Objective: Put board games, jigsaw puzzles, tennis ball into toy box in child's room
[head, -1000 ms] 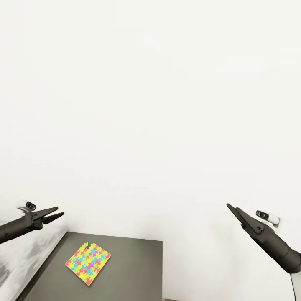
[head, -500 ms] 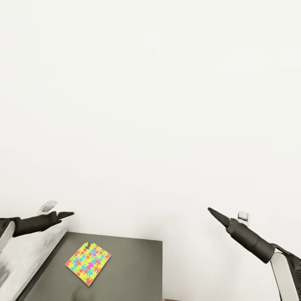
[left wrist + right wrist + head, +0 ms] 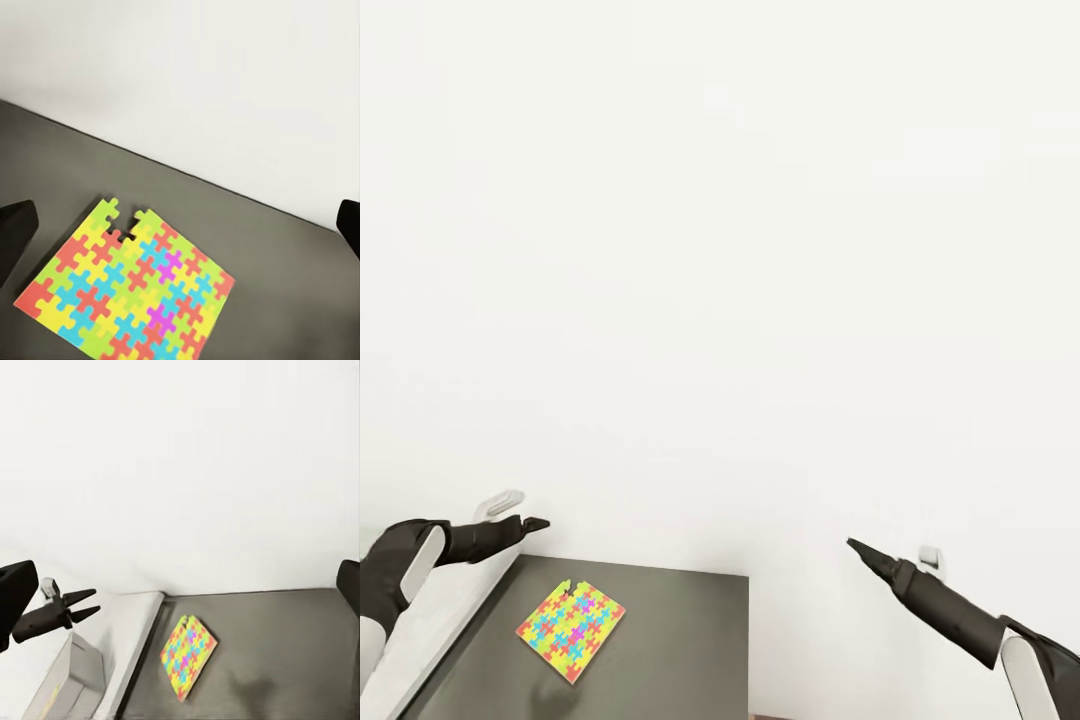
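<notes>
Left gripper apart, empty, above jigsaw puzzle; right gripper apart too. Descend squarely; pinch the board's edge.

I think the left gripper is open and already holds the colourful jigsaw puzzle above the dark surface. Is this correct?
Not quite. The left gripper is open, but it holds nothing: the jigsaw puzzle lies flat on the dark surface, between and beyond the fingers. The left wrist view shows this.
</notes>
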Controlling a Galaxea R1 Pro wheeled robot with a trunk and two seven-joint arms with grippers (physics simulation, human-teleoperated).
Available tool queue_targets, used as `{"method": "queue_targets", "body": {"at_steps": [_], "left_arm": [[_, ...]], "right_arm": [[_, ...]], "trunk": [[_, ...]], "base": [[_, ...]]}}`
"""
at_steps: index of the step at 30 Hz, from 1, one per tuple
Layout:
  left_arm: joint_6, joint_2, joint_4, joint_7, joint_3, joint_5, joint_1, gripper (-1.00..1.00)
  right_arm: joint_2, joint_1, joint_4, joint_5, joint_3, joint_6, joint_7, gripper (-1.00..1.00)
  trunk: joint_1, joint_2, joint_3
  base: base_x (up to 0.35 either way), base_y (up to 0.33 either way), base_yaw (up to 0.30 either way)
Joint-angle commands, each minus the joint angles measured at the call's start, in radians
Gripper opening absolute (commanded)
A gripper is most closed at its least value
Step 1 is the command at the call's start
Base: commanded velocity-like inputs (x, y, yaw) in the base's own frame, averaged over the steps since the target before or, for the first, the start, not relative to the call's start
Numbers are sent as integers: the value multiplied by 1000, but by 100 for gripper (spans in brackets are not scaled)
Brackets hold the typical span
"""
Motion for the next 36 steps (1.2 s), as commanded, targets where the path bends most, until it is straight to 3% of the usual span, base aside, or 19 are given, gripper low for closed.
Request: {"method": "queue_targets", "body": {"at_steps": [1,8,11,16,21,28,36], "left_arm": [[7,-7,0,10,2,-2,-1,100],[10,-30,1,116,0,-6,-1,100],[10,-51,1,181,-1,-7,-1,100],[14,-71,1,247,-2,-8,-20,100],[17,-83,2,262,-8,-9,-58,100],[17,-110,7,293,-62,-23,-103,100],[14,-141,19,316,-89,-45,-127,100]], "right_arm": [[-2,15,6,18,-2,2,2,100],[-3,39,71,109,-2,-67,6,100],[-7,42,169,128,-5,-125,16,100],[-15,43,273,140,-6,-203,30,100],[-18,43,322,142,-5,-251,34,100],[-34,43,422,144,-5,-309,35,100],[-64,43,495,146,-5,-333,35,100]], "trunk": [[0,-1,-1],[0,-1,-7],[0,-1,-11],[0,-1,-19],[0,-1,-27],[0,-1,-39],[0,-1,-52]], "base": [[0,0,0],[0,0,0],[0,0,0],[0,0,0],[0,0,0],[0,0,0],[0,0,0]]}}
